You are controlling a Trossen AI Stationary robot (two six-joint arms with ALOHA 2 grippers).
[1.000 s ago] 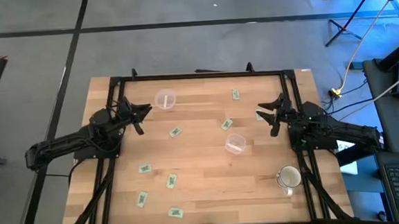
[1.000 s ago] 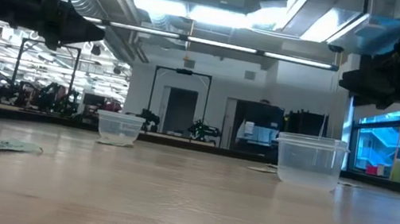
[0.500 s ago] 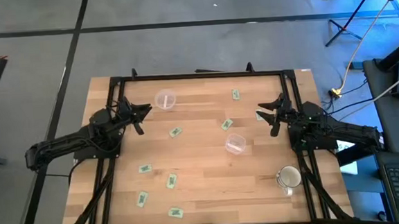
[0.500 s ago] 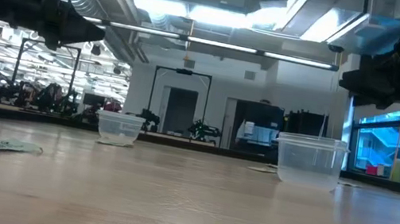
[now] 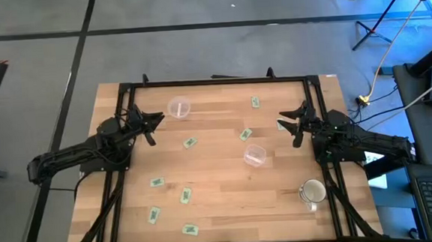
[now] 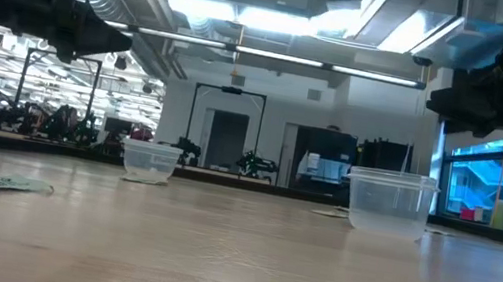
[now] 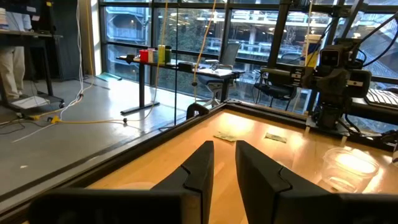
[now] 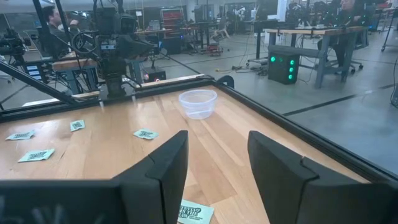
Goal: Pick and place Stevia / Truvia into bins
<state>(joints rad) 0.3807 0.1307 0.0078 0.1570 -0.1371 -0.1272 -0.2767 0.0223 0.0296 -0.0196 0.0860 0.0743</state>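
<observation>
Several light green Stevia packets lie flat on the wooden table, among them one (image 5: 189,143) near the middle, one (image 5: 245,134) right of it, one (image 5: 255,101) near the far edge and one (image 5: 156,182) nearer the front. One clear cup (image 5: 178,107) stands far left of centre and another (image 5: 255,155) right of centre. My left gripper (image 5: 155,129) hovers open with a narrow gap at the table's left, near the far cup. My right gripper (image 5: 286,129) hovers open at the table's right; a packet (image 8: 194,213) lies on the table just below its fingers.
An opaque whitish mug (image 5: 311,192) stands near the table's right front corner. A black frame (image 5: 213,81) runs along the table's far edge and sides. In the low view both cups (image 6: 150,160) (image 6: 390,202) stand on the board and both arms hang well above it.
</observation>
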